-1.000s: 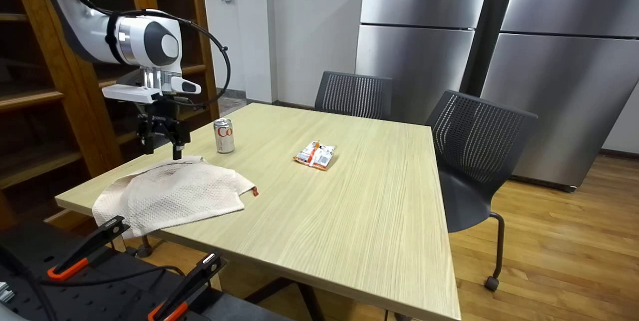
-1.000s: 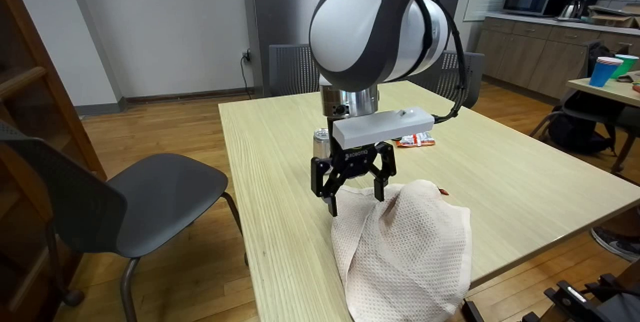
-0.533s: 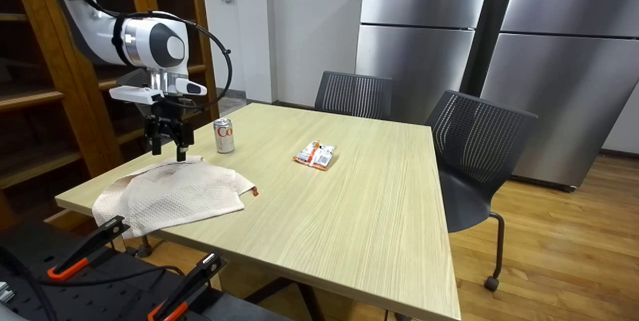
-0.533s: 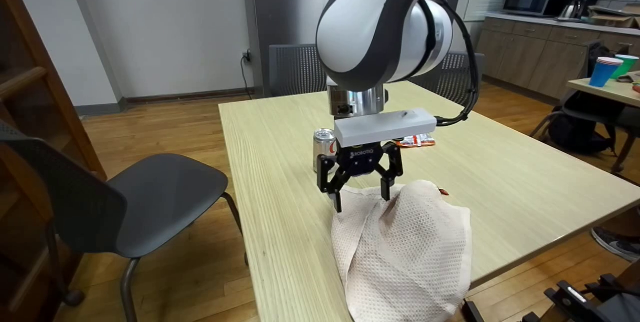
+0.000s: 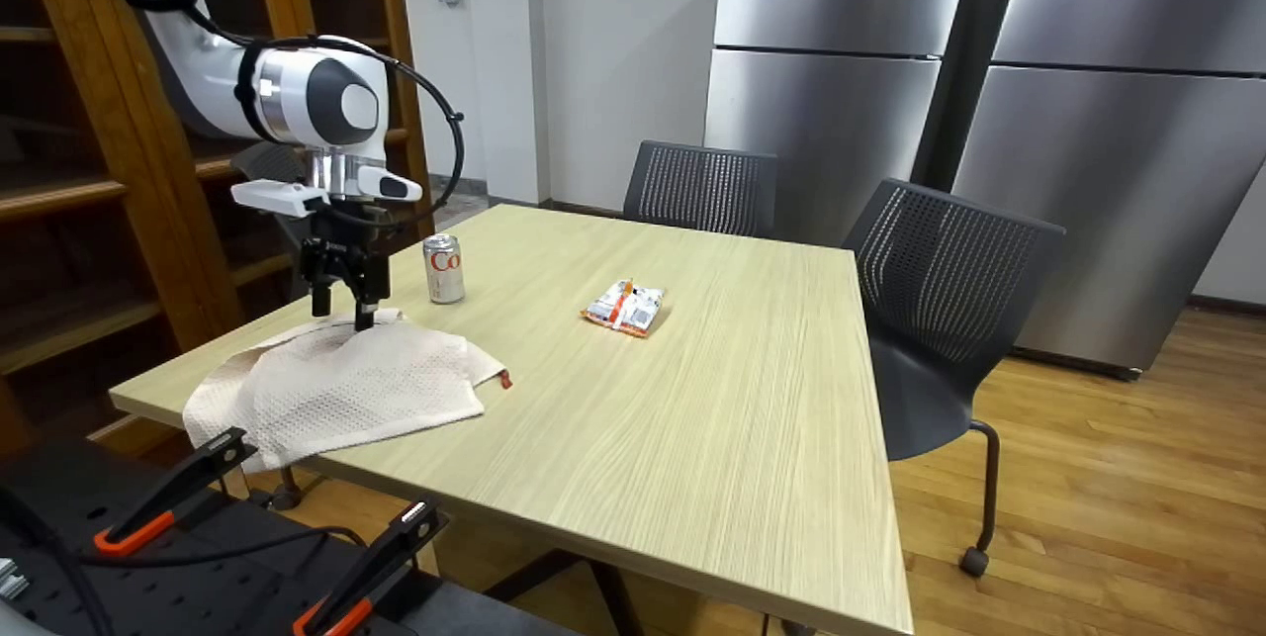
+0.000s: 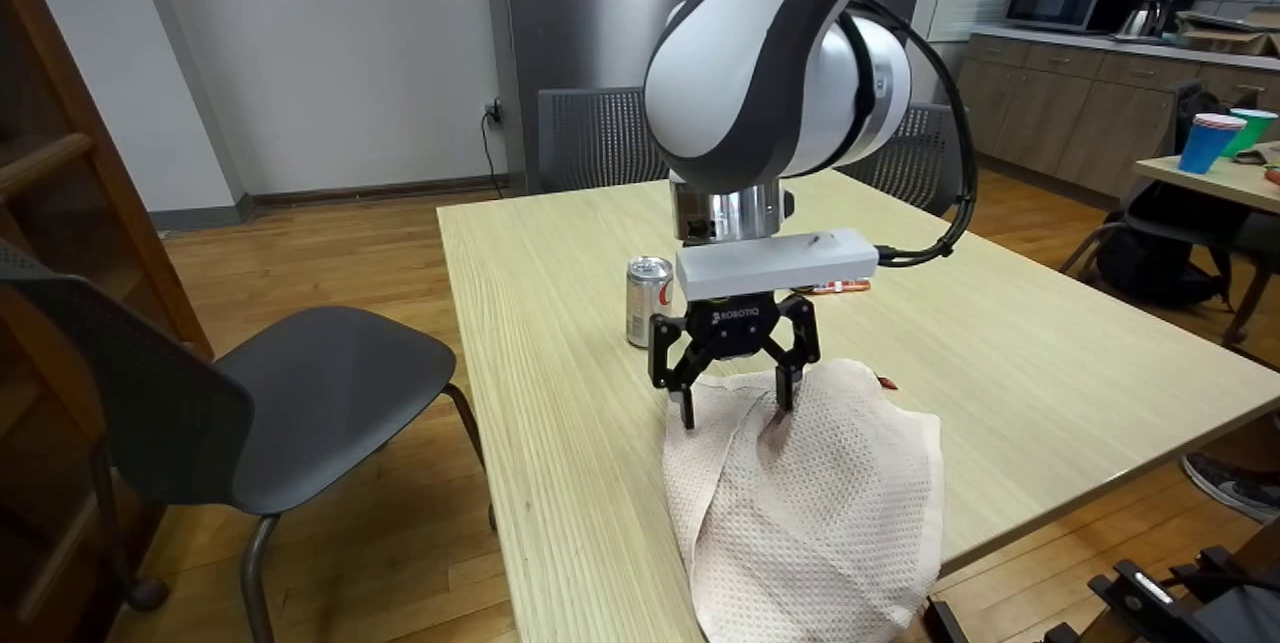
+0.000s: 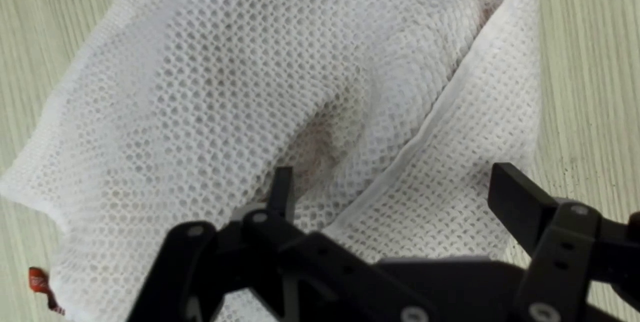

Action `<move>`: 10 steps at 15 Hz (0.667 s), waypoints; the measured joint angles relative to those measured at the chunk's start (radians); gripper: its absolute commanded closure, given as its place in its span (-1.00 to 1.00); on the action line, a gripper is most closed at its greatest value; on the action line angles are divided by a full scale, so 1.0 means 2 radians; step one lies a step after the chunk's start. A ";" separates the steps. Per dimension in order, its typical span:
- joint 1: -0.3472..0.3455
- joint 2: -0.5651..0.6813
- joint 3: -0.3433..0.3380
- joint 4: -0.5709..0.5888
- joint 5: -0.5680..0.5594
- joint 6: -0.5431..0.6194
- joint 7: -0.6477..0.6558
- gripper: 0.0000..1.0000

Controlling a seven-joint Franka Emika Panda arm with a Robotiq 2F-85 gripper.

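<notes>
The gripper [image 6: 737, 415] points down, its jaws wide apart. The cloth [image 7: 225, 86] lies rumpled beneath them, partly hanging over the edge of the table [image 5: 692, 438]; in the wrist view it spreads between the jaws and well past one of them. I cannot tell whether the tips touch it. The can [image 6: 645, 295] stands upright near the gripper, the bag [image 5: 625, 308] farther off.

In an exterior view: cloth [image 5: 361, 384] on desk [image 5: 712, 438], overhanging near edge, beneath tool [image 5: 343, 313]. Can [image 5: 444, 270] on desk behind cloth; packet [image 5: 625, 308] on desk, right of can. Far chair [image 5: 698, 189] behind desk; near chair [image 5: 945, 310] at right.
</notes>
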 measured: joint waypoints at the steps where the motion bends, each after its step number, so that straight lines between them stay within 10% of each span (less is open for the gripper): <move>1: 0.000 0.001 -0.001 0.000 0.005 0.000 0.000 -1.00; 10: -0.002 0.004 -0.006 0.000 0.020 0.006 0.002 -1.00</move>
